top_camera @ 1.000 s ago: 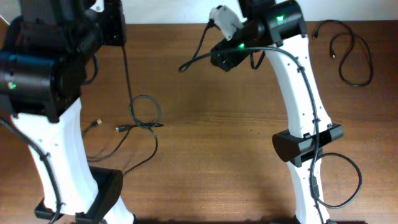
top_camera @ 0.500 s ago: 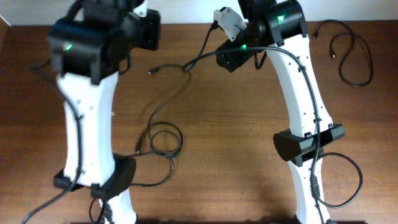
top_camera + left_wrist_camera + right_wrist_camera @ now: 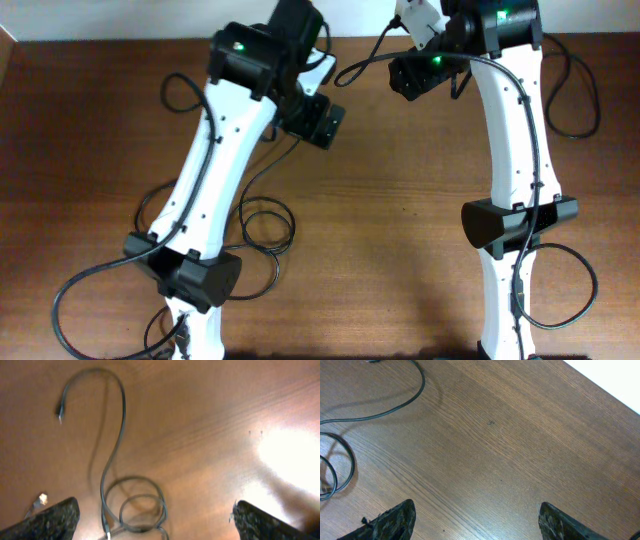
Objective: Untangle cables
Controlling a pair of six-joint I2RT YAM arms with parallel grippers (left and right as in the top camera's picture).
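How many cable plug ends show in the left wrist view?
3: a dark plug at upper left, a pale plug at lower left and a plug at the bottom by the coils. More may lie hidden or out of frame.

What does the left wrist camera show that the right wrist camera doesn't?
Only left wrist: a hooked cable ending in a plug, stacked coils, a pale plug and glare. Only right wrist: a white strip past the table edge, and a loop cut off at the left. Both: wood table, black cable, and an open, empty tool, left tool and right tool.
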